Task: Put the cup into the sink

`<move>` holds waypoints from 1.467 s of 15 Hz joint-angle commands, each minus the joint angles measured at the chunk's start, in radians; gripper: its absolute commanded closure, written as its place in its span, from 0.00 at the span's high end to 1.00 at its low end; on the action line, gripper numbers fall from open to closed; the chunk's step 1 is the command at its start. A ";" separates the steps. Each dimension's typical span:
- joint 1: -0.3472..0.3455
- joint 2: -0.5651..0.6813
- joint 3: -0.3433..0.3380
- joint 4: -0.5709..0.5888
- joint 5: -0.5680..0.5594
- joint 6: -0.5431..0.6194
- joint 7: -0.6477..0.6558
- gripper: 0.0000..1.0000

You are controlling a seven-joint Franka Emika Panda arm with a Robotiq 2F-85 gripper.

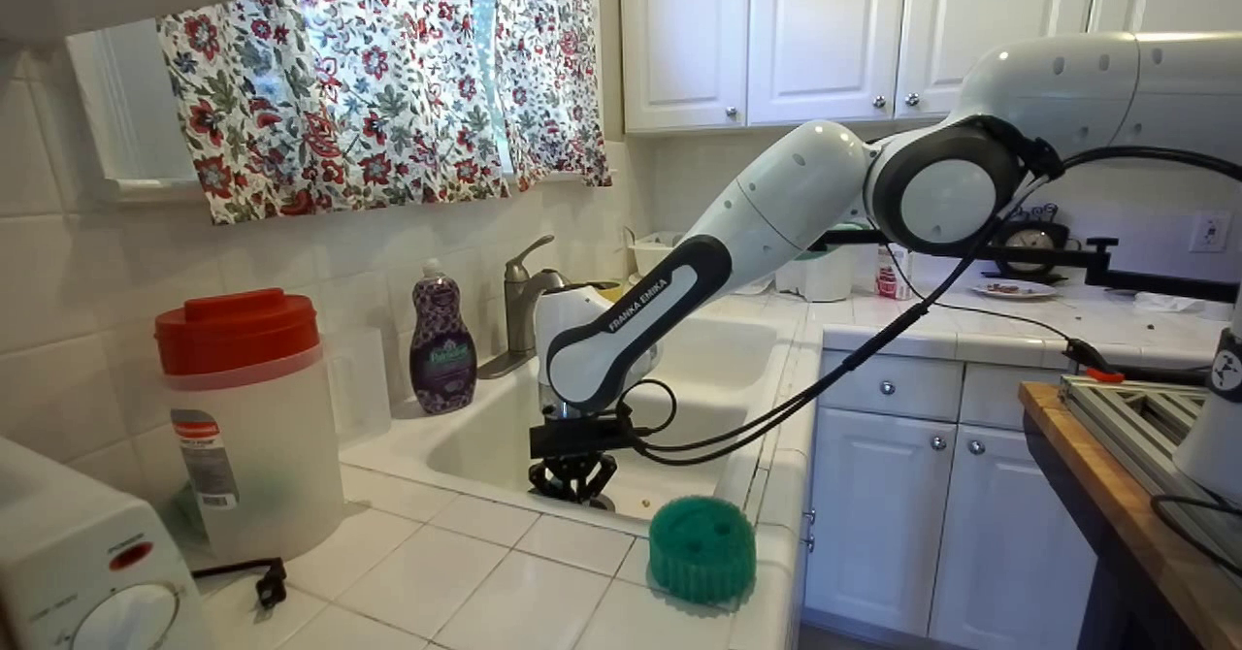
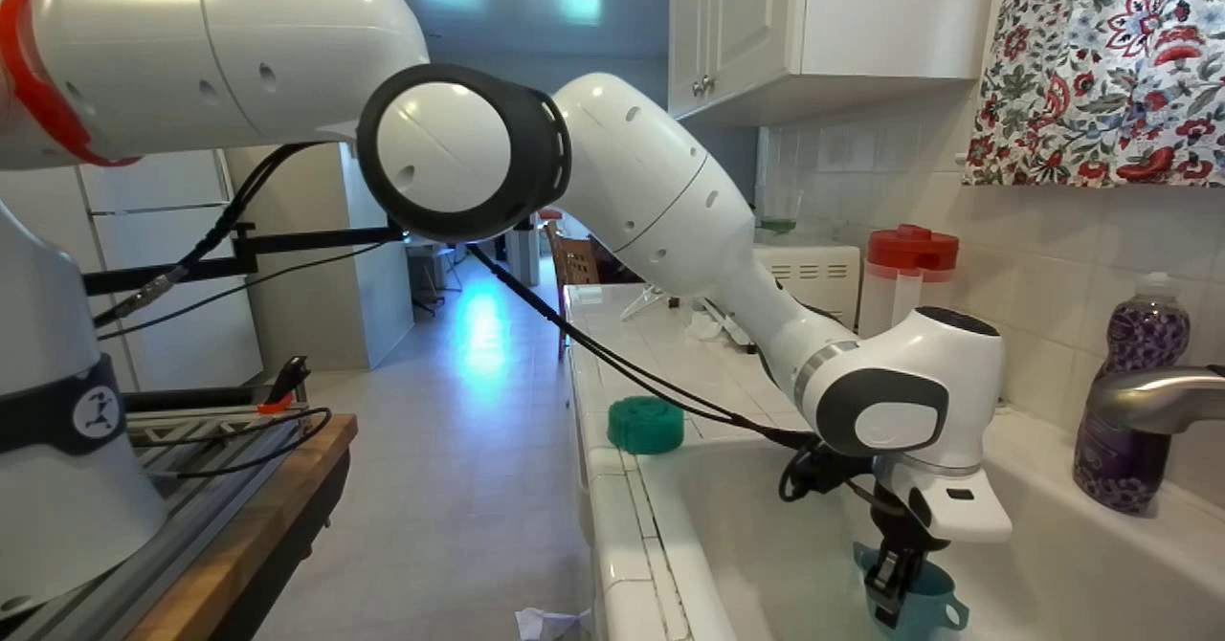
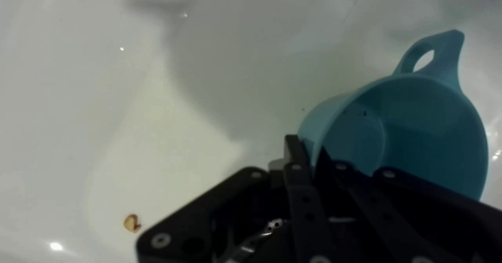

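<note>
Light-blue cup gripped by its wall within the white sink. The cup, of plastic, tapers from a wide, round rim to a narrower base; a looped handle projects from its side, and a few dark specks mark its interior. Whether the base touches the basin floor cannot be told. The gripper is drawn narrow on the cup's wall, one finger inside the rim and one outside. In both exterior views the arm reaches over the sink, its forearm sloping down from a dark-ringed elbow to a roughly vertical wrist, with the fingers directed downward.
</note>
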 commanded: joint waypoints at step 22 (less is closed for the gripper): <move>0.010 -0.060 0.005 -0.059 0.003 -0.047 0.002 1.00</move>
